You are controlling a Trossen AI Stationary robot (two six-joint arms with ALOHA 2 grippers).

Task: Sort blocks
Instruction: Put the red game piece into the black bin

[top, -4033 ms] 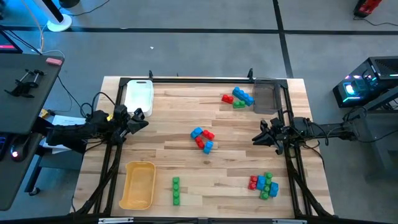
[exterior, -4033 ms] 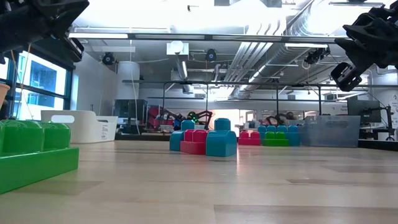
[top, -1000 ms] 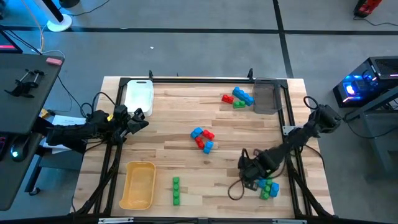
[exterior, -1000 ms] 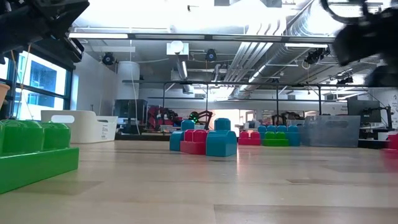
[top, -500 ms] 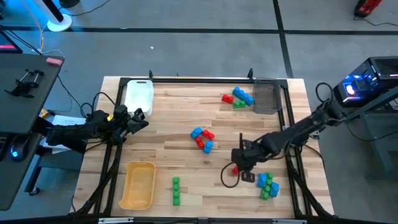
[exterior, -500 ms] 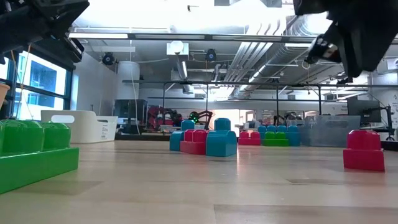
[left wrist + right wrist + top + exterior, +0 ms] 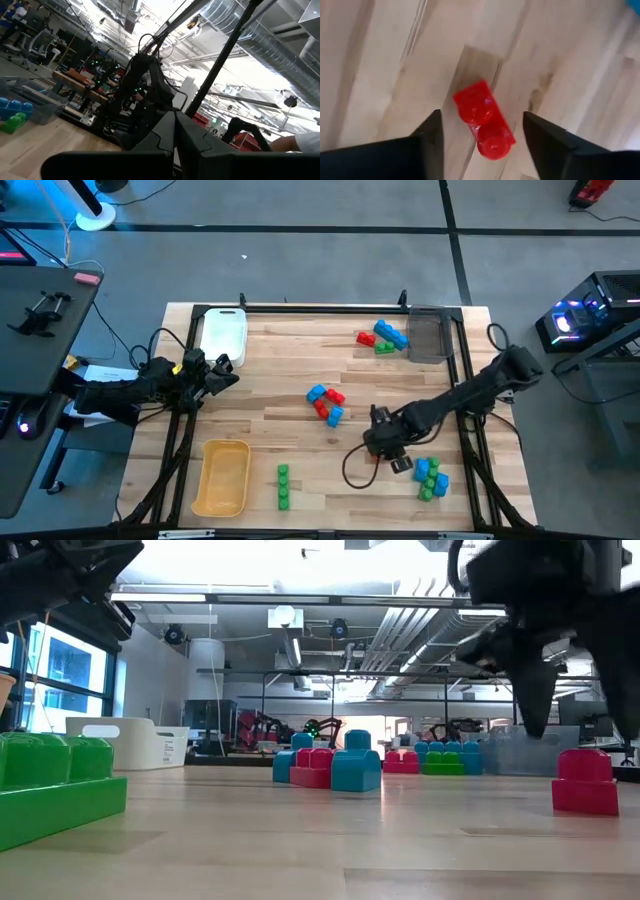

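**Right gripper over lone red block, jaws apart**

Right gripper point(image 7: 378, 442) reached out low over the desk point(image 7: 290, 390), right of centre toward the near edge. Jaws apart, straddling one red block point(image 7: 484, 126) without touching; wood visible either side of it in the right wrist view. Same red block point(image 7: 585, 783) seen standing on the desk in the low view, dark gripper point(image 7: 560, 630) hanging just above.

Left gripper point(image 7: 222, 370) parked at the left desk edge, beside the white tray point(image 7: 222, 333). Jaws shut there.

Block groups, counted from the high view:
- Far cluster point(image 7: 383, 337) just left of the grey tray point(image 7: 426, 332): roughly one red, two blue, one green, touching; exact count uncertain.
- Centre cluster point(image 7: 326, 402): about two blue, two red, packed together.
- Near right cluster point(image 7: 430, 477): blue and green mixed, just beside the right gripper; individual count not resolvable.
- Green row point(image 7: 283, 487) near the front edge, right of the yellow tray point(image 7: 222, 477): one long green block.
- One single red block under the right gripper, apart from the near right cluster.

Three trays: white far left, grey far right, yellow near left. No blocks visible inside any.

Large green block point(image 7: 55, 785) close to the camera in the low view, on the desk.
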